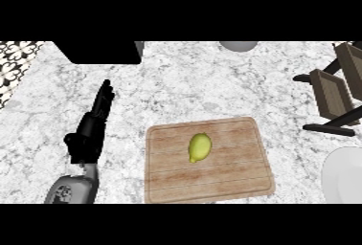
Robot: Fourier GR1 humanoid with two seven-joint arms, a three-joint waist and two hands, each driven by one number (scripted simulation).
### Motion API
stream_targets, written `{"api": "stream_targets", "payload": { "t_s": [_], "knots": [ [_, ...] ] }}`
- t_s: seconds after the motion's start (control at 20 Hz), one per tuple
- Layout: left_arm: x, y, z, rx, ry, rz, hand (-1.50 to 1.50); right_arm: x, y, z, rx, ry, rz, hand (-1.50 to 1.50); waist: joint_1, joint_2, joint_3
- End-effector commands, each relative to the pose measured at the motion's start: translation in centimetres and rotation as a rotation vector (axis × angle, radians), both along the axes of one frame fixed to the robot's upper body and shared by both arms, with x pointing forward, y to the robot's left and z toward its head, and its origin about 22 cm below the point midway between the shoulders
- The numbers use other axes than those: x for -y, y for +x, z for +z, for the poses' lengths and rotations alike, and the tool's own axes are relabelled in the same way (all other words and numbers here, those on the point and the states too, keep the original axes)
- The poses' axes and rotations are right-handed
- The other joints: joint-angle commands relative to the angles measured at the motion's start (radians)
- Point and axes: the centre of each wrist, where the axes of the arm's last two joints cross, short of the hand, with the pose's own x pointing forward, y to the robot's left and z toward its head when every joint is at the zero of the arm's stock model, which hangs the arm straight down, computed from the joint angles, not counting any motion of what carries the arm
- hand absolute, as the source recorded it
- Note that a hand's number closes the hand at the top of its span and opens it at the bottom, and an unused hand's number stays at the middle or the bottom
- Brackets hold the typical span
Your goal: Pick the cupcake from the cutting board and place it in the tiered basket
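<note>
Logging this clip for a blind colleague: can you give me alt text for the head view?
A yellow-green lemon-like item, not a cupcake, lies on a wooden cutting board on a marble counter. The left hand rests open left of the board, fingers straight and pointing away. A dark tiered basket stands at the right edge; the right hand is out of view.

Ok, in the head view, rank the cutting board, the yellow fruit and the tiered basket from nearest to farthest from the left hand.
From the left hand:
1. cutting board, just to the hand's right.
2. yellow fruit, lying on the board's middle.
3. tiered basket, at the counter's far right edge.
</note>
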Motion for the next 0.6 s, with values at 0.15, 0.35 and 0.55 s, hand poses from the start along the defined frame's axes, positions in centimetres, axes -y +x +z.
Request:
{"api": "stream_targets", "payload": {
  "t_s": [0.15, 0.35, 0.55],
  "knots": [
    [1.5, 0.7, -0.2, -0.001, 0.002, -0.01, 0.0, 3.9, 2.3, -1.2, 0.016, -0.057, -0.045, 1.5, -0.007, 0.001, 0.0],
    [1.5, 0.4, 0.5, 0.018, 0.022, -0.001, 0.0, 5.2, 5.5, -3.0, -0.004, -0.087, -0.047, 1.5, 0.006, 0.005, 0.0],
    [-0.5, -0.7, -0.9, 0.01, 0.026, 0.004, 0.0, 6.3, 5.4, -3.1, -0.006, -0.094, -0.063, 1.5, 0.002, 0.0, 0.0]
  ]
}}
